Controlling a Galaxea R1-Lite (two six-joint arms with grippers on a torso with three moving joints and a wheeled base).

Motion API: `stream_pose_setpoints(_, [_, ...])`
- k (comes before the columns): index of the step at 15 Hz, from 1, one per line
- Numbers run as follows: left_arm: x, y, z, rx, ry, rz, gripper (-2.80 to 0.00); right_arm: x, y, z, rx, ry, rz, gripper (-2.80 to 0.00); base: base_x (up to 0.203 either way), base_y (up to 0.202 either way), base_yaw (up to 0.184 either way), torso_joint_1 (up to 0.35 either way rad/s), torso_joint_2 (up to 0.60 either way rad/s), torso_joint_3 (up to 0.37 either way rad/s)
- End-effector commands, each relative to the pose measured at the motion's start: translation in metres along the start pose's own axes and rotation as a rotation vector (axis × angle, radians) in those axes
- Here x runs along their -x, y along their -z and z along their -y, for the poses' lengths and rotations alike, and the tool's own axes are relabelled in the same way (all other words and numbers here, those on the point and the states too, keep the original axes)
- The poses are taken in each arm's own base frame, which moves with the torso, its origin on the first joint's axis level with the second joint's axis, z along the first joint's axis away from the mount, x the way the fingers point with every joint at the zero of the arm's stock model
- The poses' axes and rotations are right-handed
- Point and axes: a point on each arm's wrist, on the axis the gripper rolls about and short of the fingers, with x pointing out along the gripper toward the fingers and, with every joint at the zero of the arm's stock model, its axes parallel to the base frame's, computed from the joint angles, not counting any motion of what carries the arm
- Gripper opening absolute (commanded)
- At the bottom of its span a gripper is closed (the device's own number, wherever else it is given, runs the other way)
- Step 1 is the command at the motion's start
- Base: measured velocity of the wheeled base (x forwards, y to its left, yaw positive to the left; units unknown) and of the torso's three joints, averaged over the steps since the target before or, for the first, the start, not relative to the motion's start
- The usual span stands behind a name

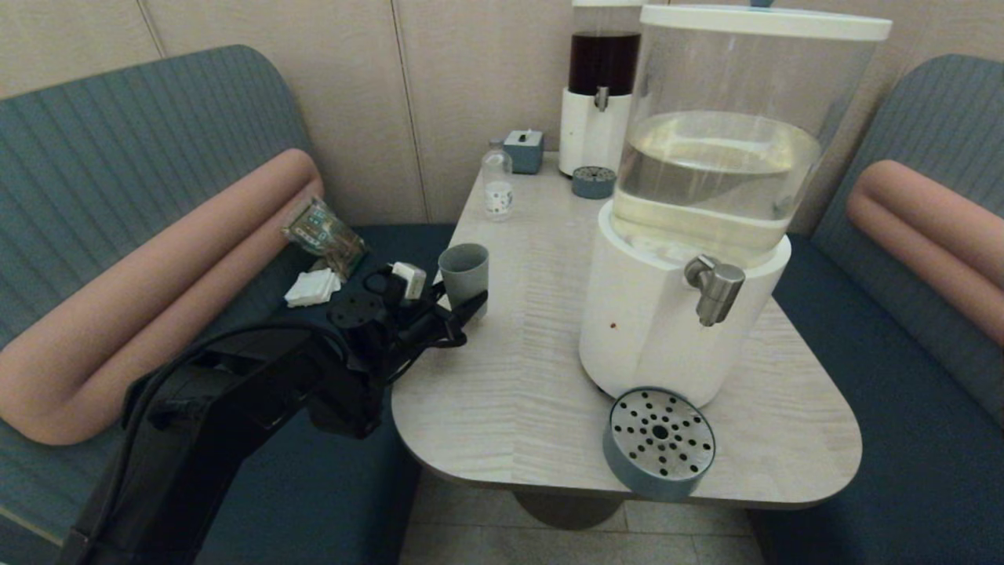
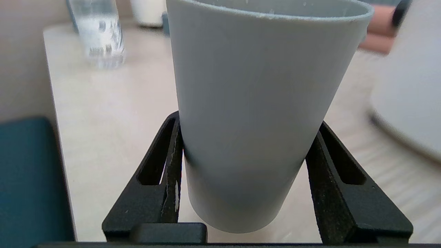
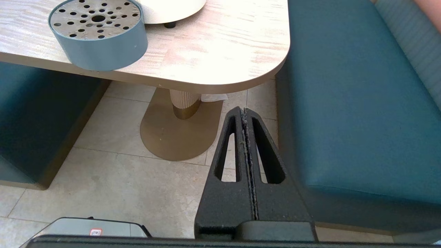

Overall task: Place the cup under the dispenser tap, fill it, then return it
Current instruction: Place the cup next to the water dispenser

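Note:
The grey-blue cup [image 1: 463,271] stands upright near the table's left edge, well left of the dispenser tap [image 1: 714,287]. My left gripper [image 1: 471,303] reaches in from the left bench and is shut on the cup's lower half. In the left wrist view the cup [image 2: 258,103] fills the space between the two black fingers [image 2: 170,155], whose tips press its sides. Whether its base touches the table I cannot tell. My right gripper [image 3: 244,110] hangs shut and empty below the table's near right corner, over the floor, out of the head view.
A round perforated drip tray [image 1: 659,443] overhangs the table's [image 1: 510,377] front edge below the tap. A clear small bottle [image 1: 497,188], a blue box [image 1: 524,151], a second tray [image 1: 594,181] and the dark-liquid dispenser [image 1: 601,94] stand at the back. Padded benches flank both sides.

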Motion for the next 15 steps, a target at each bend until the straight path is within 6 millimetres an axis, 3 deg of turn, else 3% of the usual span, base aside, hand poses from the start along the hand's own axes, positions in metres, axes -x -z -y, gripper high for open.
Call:
stream_pose_setpoints(1, [0.0039,0.0208,-0.0013,0.012,-0.002,-0.025,-2.80,0.0000,0.0001,0.0000,0.000,0.000,0.000,-2.80,0.000,0.000,0.000,0.000,0.00,0.000])
stream_pose_setpoints(9, [0.0054,0.0223,-0.0007,0.017,-0.005,-0.034,-2.80,0.0000,0.0000,0.0000,0.000,0.000,0.001,-2.80,0.000,0.000,0.000,0.000,0.00,0.000])
stream_pose_setpoints(10, [0.0054,0.0215,-0.0007,0.014,-0.008,-0.028,0.00,0.0000,0.0001,0.0000,0.000,0.000,0.000,-2.80,0.000,0.000,0.000,0.000,0.00,0.000])
stream_pose_setpoints(15, [0.0049,0.0168,-0.0003,-0.006,-0.007,-0.008,0.00,0.0000,0.0001,0.0000,0.000,0.000,0.000,-2.80,0.000,0.000,0.000,0.000,0.00,0.000])
